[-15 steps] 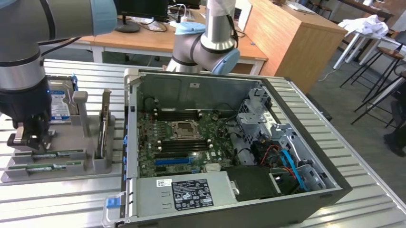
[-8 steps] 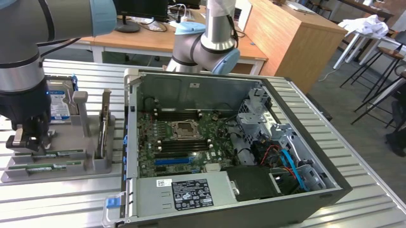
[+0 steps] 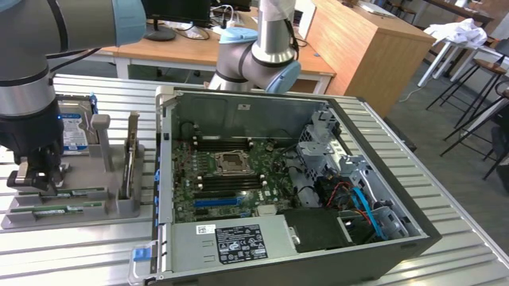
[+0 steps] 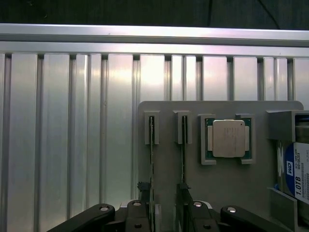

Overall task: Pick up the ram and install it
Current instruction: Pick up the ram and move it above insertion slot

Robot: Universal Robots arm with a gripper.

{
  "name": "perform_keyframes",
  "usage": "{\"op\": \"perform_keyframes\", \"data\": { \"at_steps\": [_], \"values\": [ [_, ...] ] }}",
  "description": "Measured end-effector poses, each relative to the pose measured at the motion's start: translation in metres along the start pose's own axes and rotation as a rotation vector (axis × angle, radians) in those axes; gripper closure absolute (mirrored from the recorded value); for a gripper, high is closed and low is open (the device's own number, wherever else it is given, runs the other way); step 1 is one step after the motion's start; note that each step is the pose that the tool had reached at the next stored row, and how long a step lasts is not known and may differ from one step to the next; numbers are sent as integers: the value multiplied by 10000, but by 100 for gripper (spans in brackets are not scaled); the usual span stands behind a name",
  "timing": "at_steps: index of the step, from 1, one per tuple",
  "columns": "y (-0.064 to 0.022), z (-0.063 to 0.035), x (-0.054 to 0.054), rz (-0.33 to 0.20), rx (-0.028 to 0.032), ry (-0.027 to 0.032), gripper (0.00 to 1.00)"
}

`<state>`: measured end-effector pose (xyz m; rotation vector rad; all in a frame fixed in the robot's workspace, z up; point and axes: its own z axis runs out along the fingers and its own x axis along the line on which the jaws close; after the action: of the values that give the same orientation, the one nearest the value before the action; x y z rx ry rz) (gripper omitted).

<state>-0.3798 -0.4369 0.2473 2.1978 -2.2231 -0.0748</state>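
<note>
At the exterior view's left, the gripper [image 3: 38,183] hangs with fingers apart over the left end of the ram [image 3: 80,192]. The ram stands on its thin edge in the gray tray [image 3: 71,221], long side running left to right. The open computer [image 3: 238,113] sits to its right.

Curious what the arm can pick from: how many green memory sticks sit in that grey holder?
2, parallel in slots of the grey holder: one ram stick, and a second ram stick nearer the exterior camera. More may hide inside the computer case.
</note>
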Motion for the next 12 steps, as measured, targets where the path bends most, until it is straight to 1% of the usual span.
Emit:
{"op": "perform_keyframes", "data": {
  "at_steps": [3, 12],
  "values": [
    [0, 4, 1, 0, -1, 0, 64],
    [-3, 71, 3, 0, -1, 0, 64]
  ]
}}
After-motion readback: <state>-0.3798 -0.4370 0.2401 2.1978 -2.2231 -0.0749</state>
